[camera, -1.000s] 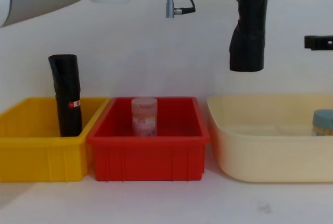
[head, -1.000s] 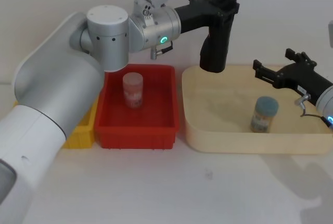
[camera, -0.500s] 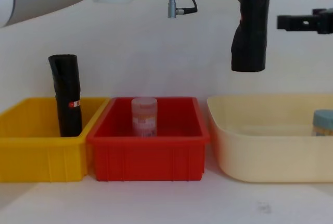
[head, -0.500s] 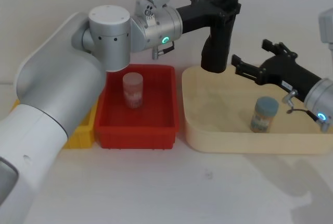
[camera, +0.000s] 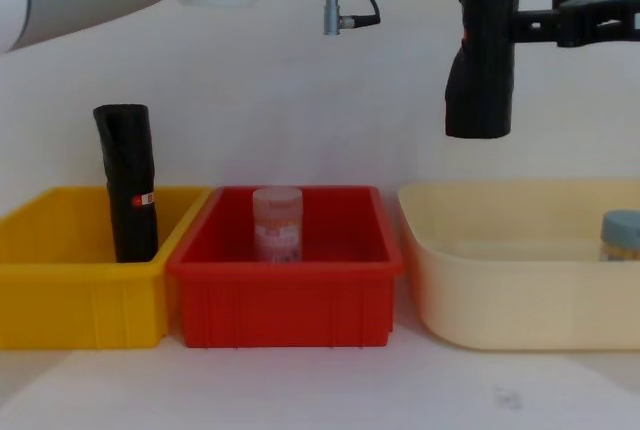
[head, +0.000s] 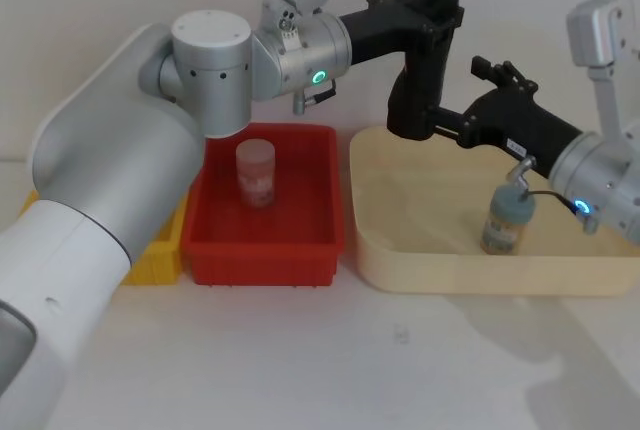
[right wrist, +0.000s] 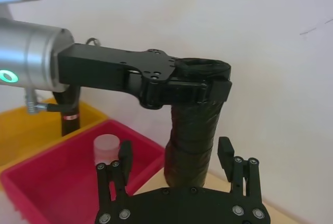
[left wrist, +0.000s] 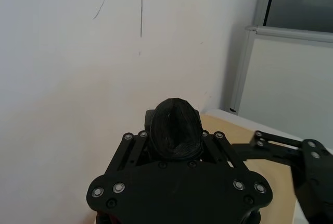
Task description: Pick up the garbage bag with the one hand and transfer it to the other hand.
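- My left gripper (head: 430, 18) is clenched on the top end of the garbage bag (head: 412, 90). The bag hangs upright in the air at about 1 o'clock in the head view, over the 10 o'clock corner of the beige tub (head: 400, 250).
- My right gripper (right wrist: 175, 152) sits at the bag's 4 o'clock with its jaws released, one finger on each side of the roll, below my left grip. I cannot tell whether either pad touches the plastic.
- The step in hand, as I judge it, is to close my right jaws on the bag before the left ones let go.
- To do it well, I should centre the roll between my right fingers so both pads meet it together and don't push it askew.
- I should grip well apart from my left fingers. Rolled plastic is likely soft and slick, so I should squeeze firmly.
- Only then should my left jaws open, slowly, while I watch for sag.
- A slip would probably drop the bag into the tub, towards the blue-lidded jar (head: 508, 218) at its 4 o'clock.
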